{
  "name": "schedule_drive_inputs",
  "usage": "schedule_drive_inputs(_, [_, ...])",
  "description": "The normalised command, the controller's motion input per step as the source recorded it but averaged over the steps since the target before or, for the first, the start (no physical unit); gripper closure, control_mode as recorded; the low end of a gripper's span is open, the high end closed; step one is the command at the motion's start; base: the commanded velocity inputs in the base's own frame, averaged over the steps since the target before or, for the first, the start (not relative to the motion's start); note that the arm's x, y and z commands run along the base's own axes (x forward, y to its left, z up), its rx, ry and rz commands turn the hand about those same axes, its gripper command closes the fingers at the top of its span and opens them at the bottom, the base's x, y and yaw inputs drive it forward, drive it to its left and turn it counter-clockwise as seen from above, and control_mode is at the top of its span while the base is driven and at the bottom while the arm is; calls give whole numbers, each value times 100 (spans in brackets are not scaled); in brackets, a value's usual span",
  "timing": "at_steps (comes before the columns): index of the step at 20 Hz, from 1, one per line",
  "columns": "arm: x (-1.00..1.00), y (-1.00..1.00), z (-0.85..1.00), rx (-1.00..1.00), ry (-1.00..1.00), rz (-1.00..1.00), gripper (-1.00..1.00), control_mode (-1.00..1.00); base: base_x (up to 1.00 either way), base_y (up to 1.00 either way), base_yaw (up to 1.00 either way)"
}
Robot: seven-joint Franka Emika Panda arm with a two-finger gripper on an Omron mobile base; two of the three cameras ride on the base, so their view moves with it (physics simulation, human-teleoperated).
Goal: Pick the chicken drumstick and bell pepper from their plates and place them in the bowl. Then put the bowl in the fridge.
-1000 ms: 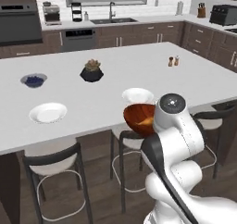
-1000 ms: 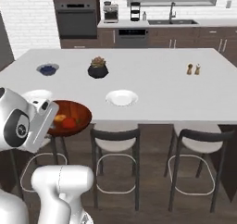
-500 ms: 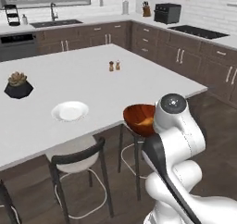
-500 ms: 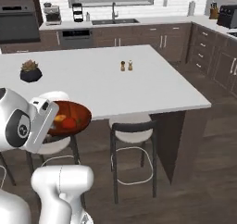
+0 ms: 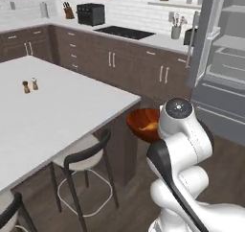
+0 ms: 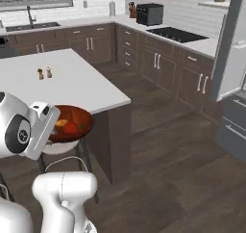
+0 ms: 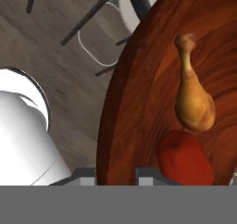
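in the left base view we saw the bowl carried off the island, the open fridge ahead to the right. in the right base view it hung level, drumstick and pepper loose inside; we judged it stiff, glossy and prone to tip. in the hand view the gripper was pinched narrow on its rim, chicken drumstick and bell pepper touching just beyond.
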Motion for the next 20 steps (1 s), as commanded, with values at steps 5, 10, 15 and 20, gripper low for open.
schedule_drive_inputs(5, [0, 0, 0, 0, 0, 0, 100, 100, 13, -72, -63])
schedule_drive_inputs(10, [0, 0, 0, 0, 0, 0, 100, 100, 39, -23, -67])
schedule_drive_inputs(15, [0, 0, 0, 0, 0, 0, 100, 100, 81, 17, -59])
schedule_drive_inputs(20, [0, 0, 0, 0, 0, 0, 100, 100, 83, 38, -34])
